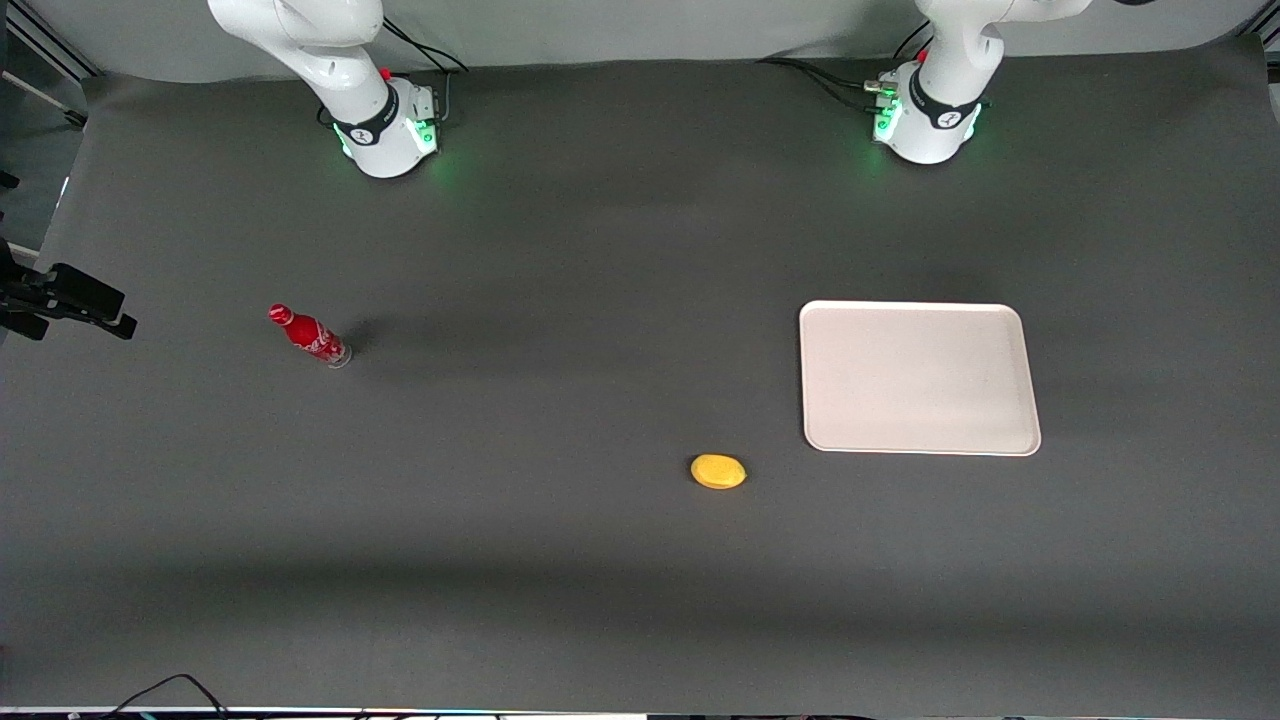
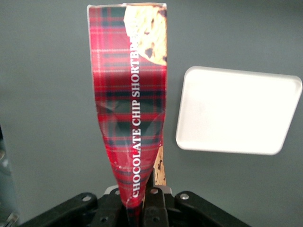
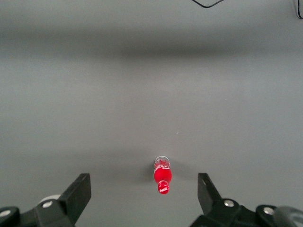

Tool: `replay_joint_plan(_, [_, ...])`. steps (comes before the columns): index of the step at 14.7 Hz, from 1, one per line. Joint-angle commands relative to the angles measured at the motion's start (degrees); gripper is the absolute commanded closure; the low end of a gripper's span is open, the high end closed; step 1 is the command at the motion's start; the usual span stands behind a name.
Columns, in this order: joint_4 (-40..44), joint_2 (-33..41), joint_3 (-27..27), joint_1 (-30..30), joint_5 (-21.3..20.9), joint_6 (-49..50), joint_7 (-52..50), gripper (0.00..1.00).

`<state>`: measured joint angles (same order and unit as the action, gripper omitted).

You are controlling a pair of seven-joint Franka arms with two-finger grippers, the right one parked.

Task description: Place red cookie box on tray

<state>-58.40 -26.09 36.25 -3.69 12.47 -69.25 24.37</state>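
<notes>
The long, narrow red cookie box [image 2: 130,109], a dark-red tartan carton with white lettering reading "CHOCOLATE CHIP SHORTBREAD" down its length and chocolate-chip cookie pictures at its outer end, hangs in the air, pinched at one end between the jaws of the left arm's black two-finger gripper [image 2: 137,208]. The card is creased and squeezed narrow where the jaws bite, and it widens toward its free end, which points away from the jaws. Past the box's side, well below the jaws, lies the tray [image 2: 239,109], a large flat cream-white rectangle with rounded corners and a low rim, bare on the dark grey table [image 1: 560,250]. Box and tray are apart. In the front view the gripper and box are out of sight. Nearer the front camera than the tray lies a small yellow oval object [image 1: 718,471]; a small red soda bottle [image 1: 309,336] stands toward the parked arm's end.
</notes>
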Motion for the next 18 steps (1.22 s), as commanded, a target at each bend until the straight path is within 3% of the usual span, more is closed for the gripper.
replay_joint_plan(1, [-3.4,9.0,-16.4,0.0,-12.2,5.1,-8.1,1.00])
replay_joint_plan(3, [-15.4,14.9,-20.4,0.0,-13.0,0.5,-10.6,1.00])
replay_joint_plan(7, [-42.2,22.7,-22.5,0.2,-13.0,-20.9,-10.6,1.00])
replay_joint_plan(14, [-65.7,22.0,-23.4,-0.1,-13.0,-49.5,-10.3,1.00])
replay_joint_plan(18, [-72.2,18.5,-25.4,-0.2,-12.9,-62.7,-10.5,1.00])
